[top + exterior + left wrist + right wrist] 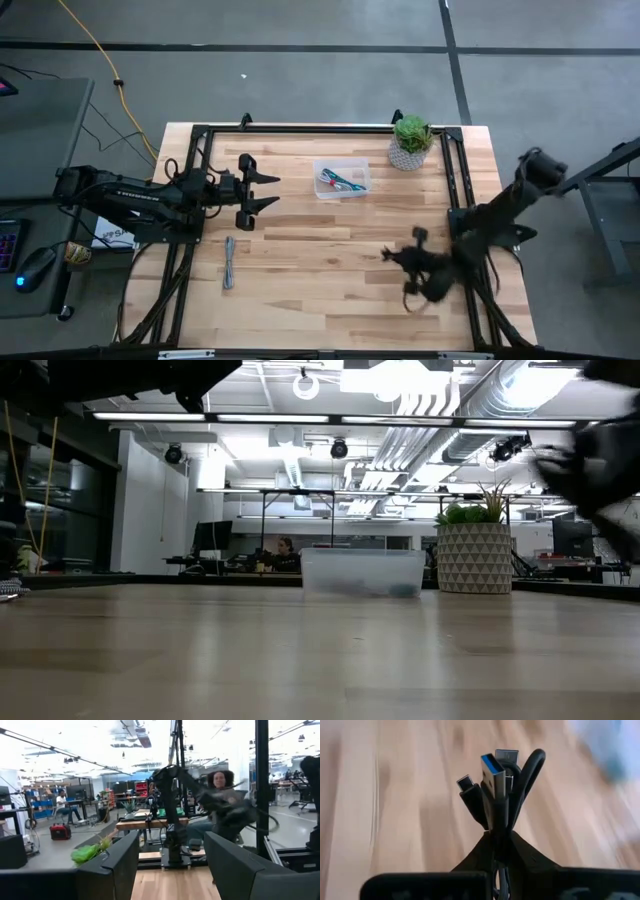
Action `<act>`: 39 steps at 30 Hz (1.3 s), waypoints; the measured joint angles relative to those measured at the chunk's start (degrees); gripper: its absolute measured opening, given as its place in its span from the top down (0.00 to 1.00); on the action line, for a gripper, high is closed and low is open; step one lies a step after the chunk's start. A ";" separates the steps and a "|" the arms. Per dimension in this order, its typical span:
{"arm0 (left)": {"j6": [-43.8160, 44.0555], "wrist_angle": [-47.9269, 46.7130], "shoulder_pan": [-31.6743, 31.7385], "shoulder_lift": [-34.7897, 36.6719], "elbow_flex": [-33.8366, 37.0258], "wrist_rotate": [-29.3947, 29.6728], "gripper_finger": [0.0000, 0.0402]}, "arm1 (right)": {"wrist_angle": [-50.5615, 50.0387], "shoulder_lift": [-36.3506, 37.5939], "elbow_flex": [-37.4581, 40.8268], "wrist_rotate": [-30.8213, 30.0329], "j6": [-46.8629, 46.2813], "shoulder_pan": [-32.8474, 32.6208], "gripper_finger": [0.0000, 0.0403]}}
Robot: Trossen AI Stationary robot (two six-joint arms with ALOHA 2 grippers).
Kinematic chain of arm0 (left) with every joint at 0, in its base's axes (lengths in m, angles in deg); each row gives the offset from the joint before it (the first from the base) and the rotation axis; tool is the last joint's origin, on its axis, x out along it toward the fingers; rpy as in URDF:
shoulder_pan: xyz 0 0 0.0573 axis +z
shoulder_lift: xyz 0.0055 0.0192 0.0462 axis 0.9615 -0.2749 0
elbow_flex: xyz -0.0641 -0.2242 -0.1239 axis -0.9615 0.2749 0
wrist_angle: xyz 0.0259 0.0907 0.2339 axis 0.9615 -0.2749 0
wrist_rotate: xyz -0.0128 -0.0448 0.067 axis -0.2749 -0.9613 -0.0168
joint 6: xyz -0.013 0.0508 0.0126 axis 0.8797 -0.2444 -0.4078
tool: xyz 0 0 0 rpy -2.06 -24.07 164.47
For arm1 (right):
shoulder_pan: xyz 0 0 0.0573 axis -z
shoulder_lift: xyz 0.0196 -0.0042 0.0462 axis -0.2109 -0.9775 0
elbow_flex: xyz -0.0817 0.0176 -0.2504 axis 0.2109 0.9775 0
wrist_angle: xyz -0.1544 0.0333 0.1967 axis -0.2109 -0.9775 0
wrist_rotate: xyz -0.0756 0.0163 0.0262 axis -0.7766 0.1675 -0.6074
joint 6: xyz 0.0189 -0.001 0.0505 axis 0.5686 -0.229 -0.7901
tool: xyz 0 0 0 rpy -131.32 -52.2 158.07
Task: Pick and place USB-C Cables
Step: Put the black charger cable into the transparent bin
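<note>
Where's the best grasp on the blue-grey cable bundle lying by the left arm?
Grip the blue-grey cable bundle at mid-length, coming straight down from above. It lies flat on the table as a long narrow strip with bare wood on both sides, so fingers closing across its short width should clear. The open left end effector is nearest.

A potted plant [411, 141] in a patterned pot stands at the far edge of the wooden table [330, 250]; a yellow cord [100, 55] trails across the grey floor beyond
</note>
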 joint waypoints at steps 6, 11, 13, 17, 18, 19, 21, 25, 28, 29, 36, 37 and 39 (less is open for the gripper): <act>-0.56 -0.46 0.00 0.02 0.00 0.02 0.50 | 58.42 7.32 18.07 10.06 37.25 19.47 0.99; -0.56 -3.62 -0.09 0.02 0.00 -0.02 0.50 | 77.80 7.26 22.46 25.18 46.19 33.01 0.99; -0.26 -5.49 -0.09 0.02 0.00 -0.01 0.50 | 75.97 7.22 21.14 28.97 46.57 36.28 0.99; 0.84 -7.92 -0.09 0.00 0.00 -0.01 0.50 | 71.01 7.21 16.48 34.88 47.79 40.31 0.99; 0.93 -7.89 -0.09 0.02 0.00 -0.02 0.50 | 69.21 7.21 15.33 35.55 48.38 40.87 0.99; 0.95 -7.74 -0.09 0.02 0.00 -0.02 0.50 | 67.23 7.21 14.11 36.16 49.09 41.41 0.99; 0.93 -7.74 -0.09 0.00 0.00 0.00 0.50 | 63.81 7.21 12.06 36.77 50.43 42.50 0.99; 0.98 -7.77 -0.09 0.02 0.00 0.00 0.50 | 61.43 7.23 9.66 40.47 51.03 44.92 0.99; 1.02 -7.77 -0.09 0.02 0.00 -0.01 0.50 | 61.38 7.26 9.47 43.48 51.03 46.25 0.99; 1.08 -7.80 -0.09 0.02 0.00 -0.01 0.50 | 61.32 7.26 9.47 43.98 51.00 46.60 0.99; 3.67 -7.91 -0.13 0.02 0.00 -0.02 0.50 | 61.40 7.26 9.47 45.74 48.90 47.48 0.99; 3.96 -7.89 -0.13 0.02 0.00 -0.02 0.50 | 61.40 7.26 9.47 45.74 48.80 47.47 0.99; 4.01 -7.89 -0.13 0.02 0.00 -0.02 0.50 | 61.40 7.26 9.47 45.68 48.06 47.45 0.99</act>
